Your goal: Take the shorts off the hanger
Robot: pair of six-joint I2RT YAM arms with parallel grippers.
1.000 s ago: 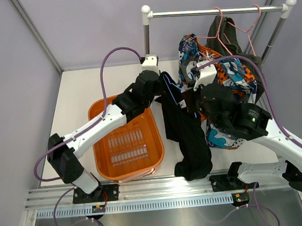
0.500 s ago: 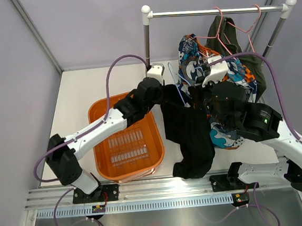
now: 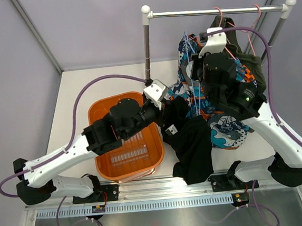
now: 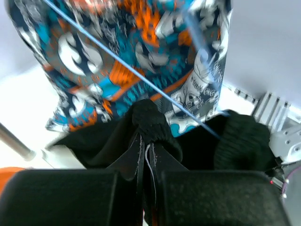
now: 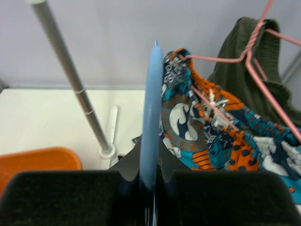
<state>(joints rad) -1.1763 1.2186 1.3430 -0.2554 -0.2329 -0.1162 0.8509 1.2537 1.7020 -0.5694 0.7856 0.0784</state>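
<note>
**Item: black shorts.** They hung in a long fold near the middle of the table, just right of the orange basket. The upper edge was bunched where the left gripper was clamped on the fabric.

**Item: blue hanger.** It was pinched between the closed fingers of the right gripper and held high near the rail. In the left wrist view its thin wire ran diagonally across the patterned garment and passed close to the black cloth. Whether the shorts were fully free of it could not be told.

**Hazards, as judged:**
- If any cloth was looped over the wire, pulling apart could stretch or tear the fabric, or drag the hanger out of the right fingers.
- The left grip took only a small bunch of cloth, so a sharp tug could slip it and drop the shorts outside the basket.
- The pink hanger, the patterned garment and the olive garment crowded the right arm, and a wide swing could snag them or knock them off the rail.

**Markings:** No brand or writing was legible. A small pale tag showed on the shorts, too small to read.
</note>
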